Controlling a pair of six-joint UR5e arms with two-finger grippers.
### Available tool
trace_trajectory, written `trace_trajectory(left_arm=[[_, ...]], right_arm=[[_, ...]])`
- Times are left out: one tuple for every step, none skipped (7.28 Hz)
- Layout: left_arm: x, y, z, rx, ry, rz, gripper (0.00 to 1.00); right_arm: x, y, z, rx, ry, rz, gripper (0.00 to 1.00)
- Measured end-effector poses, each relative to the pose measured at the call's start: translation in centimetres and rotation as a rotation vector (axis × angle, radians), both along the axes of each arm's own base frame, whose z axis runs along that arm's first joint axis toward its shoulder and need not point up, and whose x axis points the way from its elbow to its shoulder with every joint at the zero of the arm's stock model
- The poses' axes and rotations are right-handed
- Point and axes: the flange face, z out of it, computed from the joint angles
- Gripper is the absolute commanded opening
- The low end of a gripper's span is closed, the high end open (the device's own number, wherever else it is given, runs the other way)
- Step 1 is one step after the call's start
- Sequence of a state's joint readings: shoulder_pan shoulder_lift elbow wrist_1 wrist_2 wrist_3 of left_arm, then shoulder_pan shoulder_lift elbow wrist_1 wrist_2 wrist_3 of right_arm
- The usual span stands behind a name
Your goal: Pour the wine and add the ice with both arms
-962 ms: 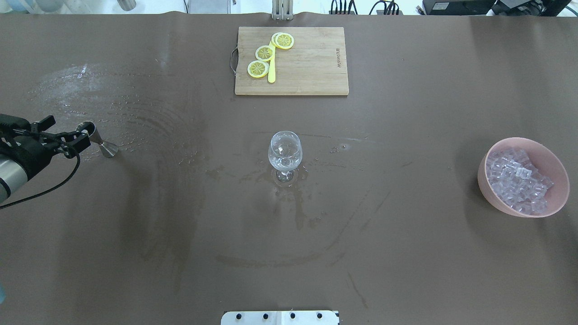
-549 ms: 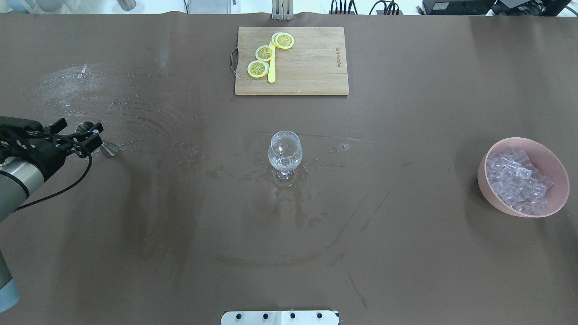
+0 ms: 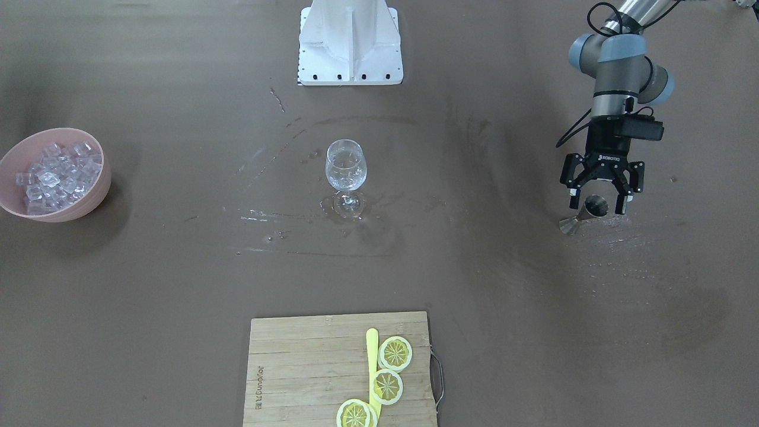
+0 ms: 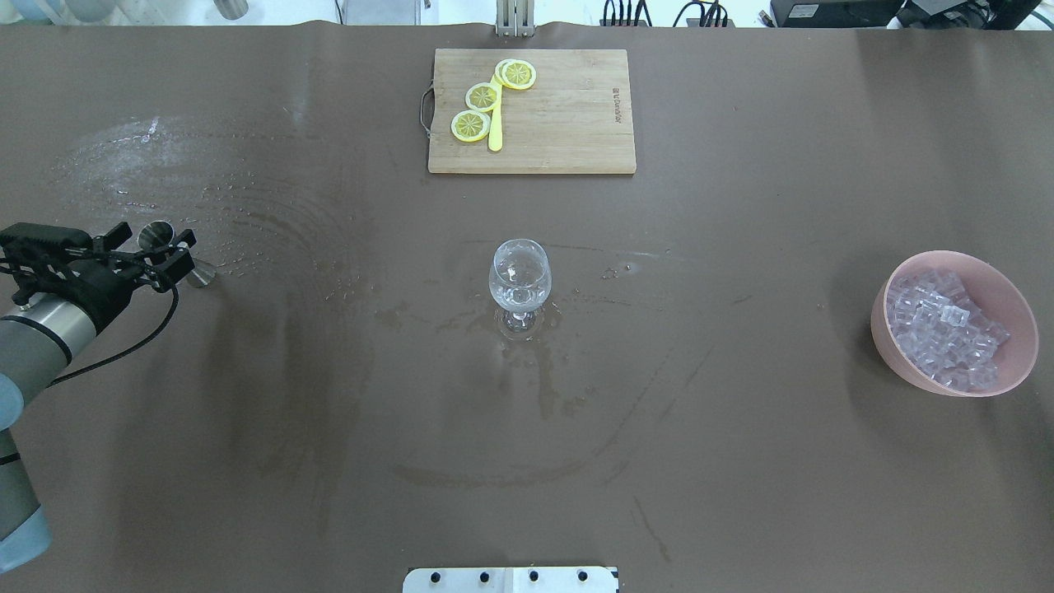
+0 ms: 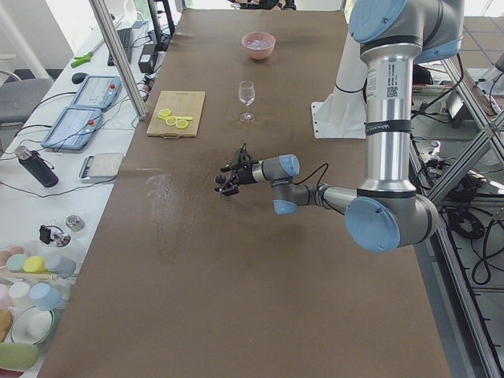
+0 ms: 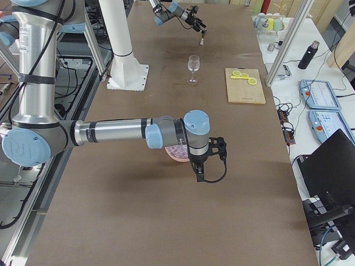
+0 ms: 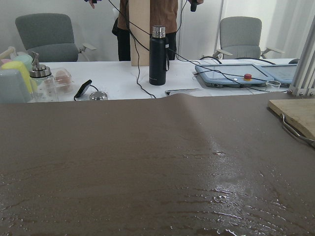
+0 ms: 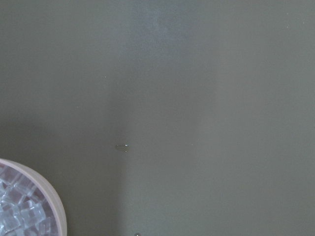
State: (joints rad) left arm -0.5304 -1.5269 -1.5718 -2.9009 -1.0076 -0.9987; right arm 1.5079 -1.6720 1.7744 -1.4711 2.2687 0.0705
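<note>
Far left, the left gripper (image 3: 597, 206) hangs low with its 2 fingers spread wide on either side of a little steel jigger (image 3: 576, 219) standing on the wet table (image 4: 329, 461). Looks like neither finger touches it, but that's hard to call from here. In the middle there's the wine glass (image 4: 520, 276), upright on a wet patch, with the cutting board (image 4: 568, 123) and lemon slices (image 4: 482, 97) beyond it. Far right, the ice (image 4: 947, 329) sits heaped in a pink bowl (image 4: 888, 350). The right gripper (image 6: 199, 172) hangs right by that bowl, and I can't tell if it's spread or pinched.
</note>
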Motion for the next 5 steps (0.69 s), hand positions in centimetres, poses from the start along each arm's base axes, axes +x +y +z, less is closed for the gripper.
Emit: trace_trajectory(left_arm=[[1.3, 0.1, 0.4, 0.007, -0.002, -0.004, 0.99], [2.3, 0.3, 0.9, 0.014, 0.000, -0.004, 0.99], [2.8, 0.5, 1.4, 0.017, 0.002, -0.002, 0.99], [3.0, 0.6, 2.0, 0.016, -0.001, -0.001, 0.99], [3.0, 0.6, 2.5, 0.015, -0.004, -0.001, 0.99]], right_arm=[[0.0, 0.0, 0.0, -0.001, 0.000, 0.000, 1.00], [0.0, 0.0, 0.0, 0.000, 0.000, 0.000, 1.00], [0.0, 0.0, 0.0, 0.000, 0.000, 0.000, 1.00], [0.0, -0.1, 0.0, 0.000, 0.000, 0.000, 1.00], [0.0, -0.1, -0.1, 0.001, 0.000, 0.000, 1.00]])
